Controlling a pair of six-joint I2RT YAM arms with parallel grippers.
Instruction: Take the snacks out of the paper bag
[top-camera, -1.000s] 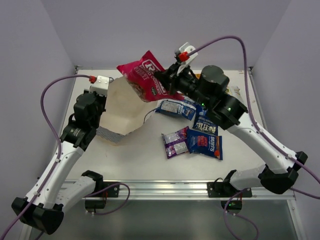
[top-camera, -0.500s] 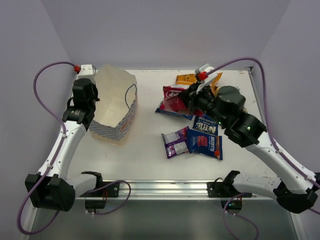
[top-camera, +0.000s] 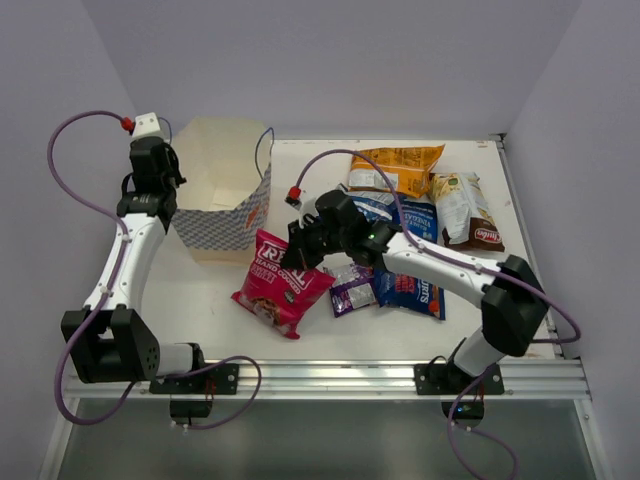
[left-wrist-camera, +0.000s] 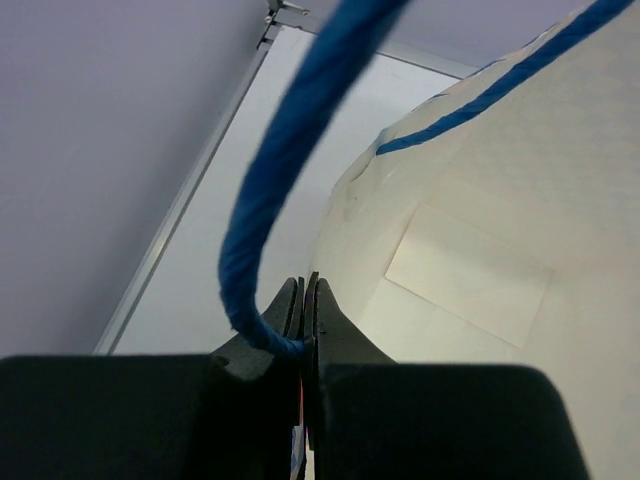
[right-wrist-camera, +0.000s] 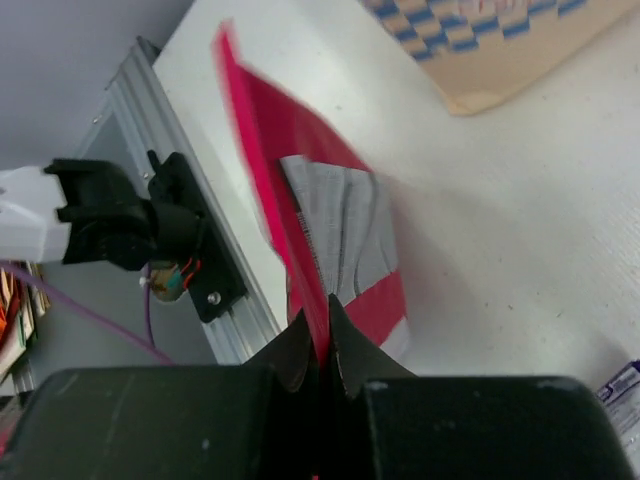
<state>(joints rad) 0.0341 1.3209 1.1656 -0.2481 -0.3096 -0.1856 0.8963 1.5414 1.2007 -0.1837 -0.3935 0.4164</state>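
**Paper bag** (top-camera: 228, 200): checked and upright at the table's far left, mouth open. It looks empty, though its floor is partly hidden. The left gripper (left-wrist-camera: 303, 302) is pinched shut on one blue cord handle (left-wrist-camera: 268, 205).

**Pink-red "REAL" packet** (top-camera: 281, 284): lies in front of the bag, its top seam clamped in the right gripper (right-wrist-camera: 320, 335). The lower end is apparently on the table.

*Handling:* probably the last packet to set down. Lower it flat onto bare surface, clear of the purple packet, then part the fingers. Steady the bag by its cord.

**Other snacks, laid out at right:** orange packet (top-camera: 395, 168), brown-and-cream packet (top-camera: 466, 210), blue-white packets (top-camera: 416, 218), Burts packet (top-camera: 410, 290), purple packet (top-camera: 349, 292).

**Surroundings:** plain lilac walls (top-camera: 330, 60); a white matte table (top-camera: 200, 300), faintly scuffed; an aluminium rail (top-camera: 330, 372) along the near edge.
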